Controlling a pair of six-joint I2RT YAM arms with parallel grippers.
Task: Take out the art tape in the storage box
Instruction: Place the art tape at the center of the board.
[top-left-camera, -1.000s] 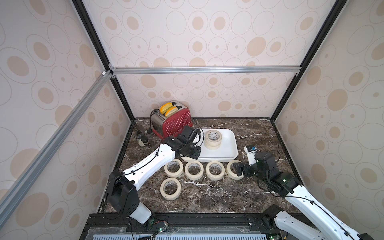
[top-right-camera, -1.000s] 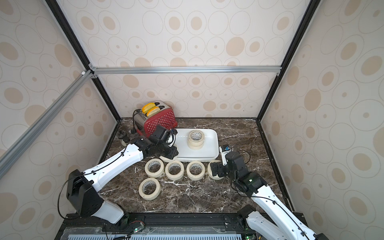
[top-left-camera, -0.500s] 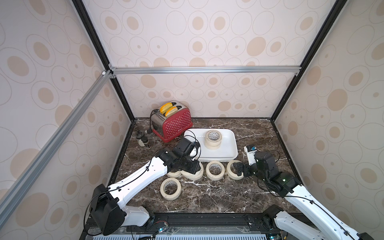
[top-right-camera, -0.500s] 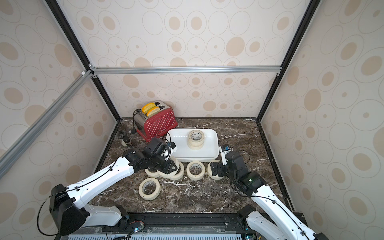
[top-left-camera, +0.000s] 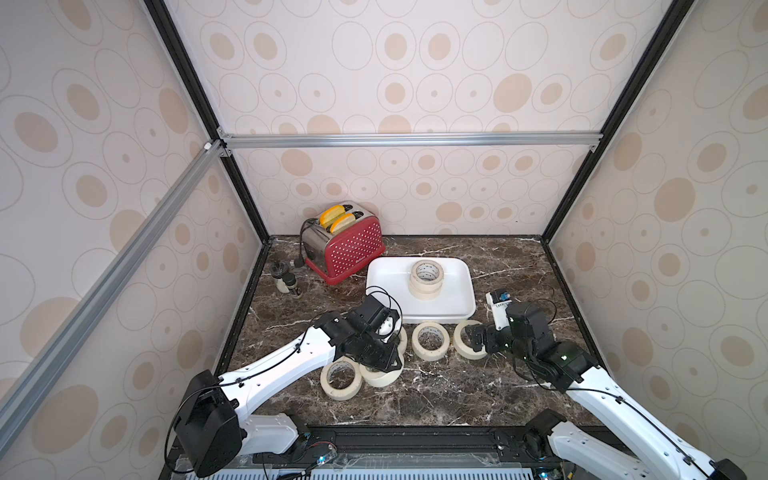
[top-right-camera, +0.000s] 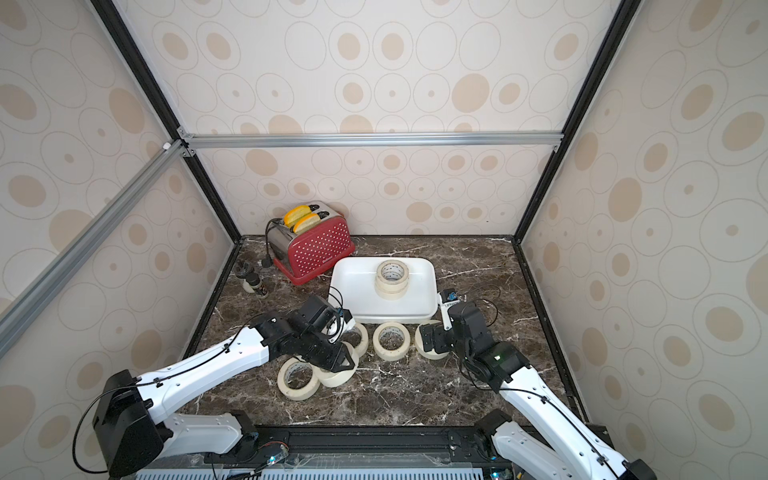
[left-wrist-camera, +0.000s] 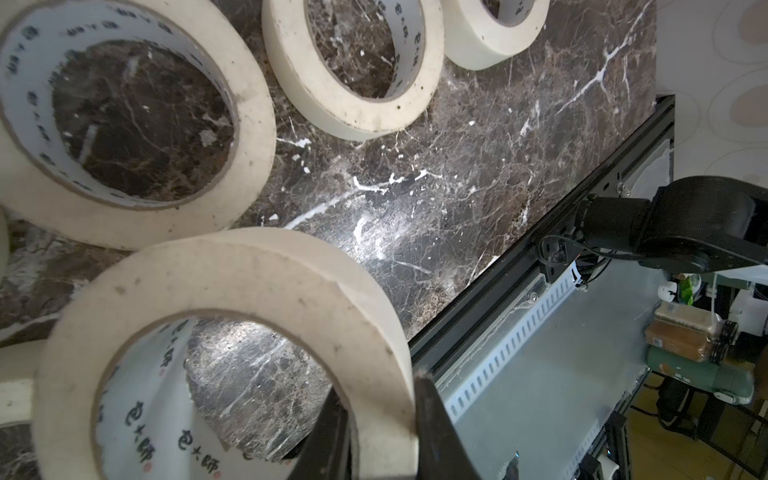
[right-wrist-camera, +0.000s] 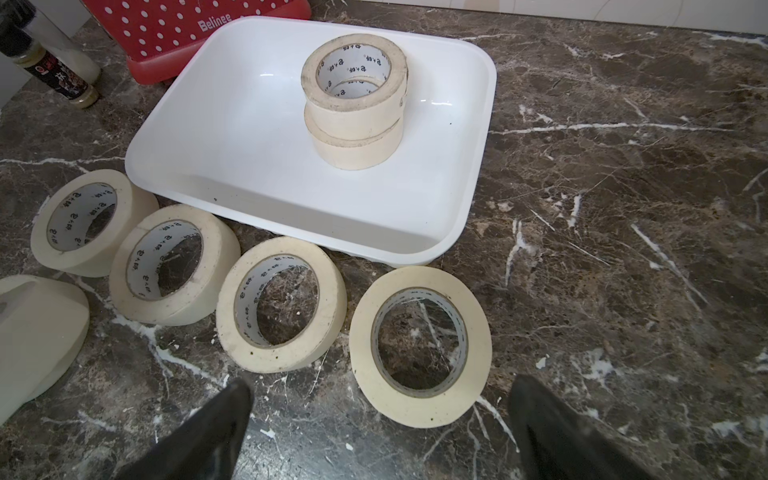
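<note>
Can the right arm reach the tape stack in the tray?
Probably yes: the right gripper has open, empty fingers; stacked cream tape rolls stand uncovered in the low-rimmed white plastic tray.

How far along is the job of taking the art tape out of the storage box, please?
Done: five rolls lie on the marble table, outside the storage box. In hand: the left gripper is shut on a sixth roll, low beside them. Left: two stacked rolls sit in the box, and the right gripper is open and holds nothing.
</note>
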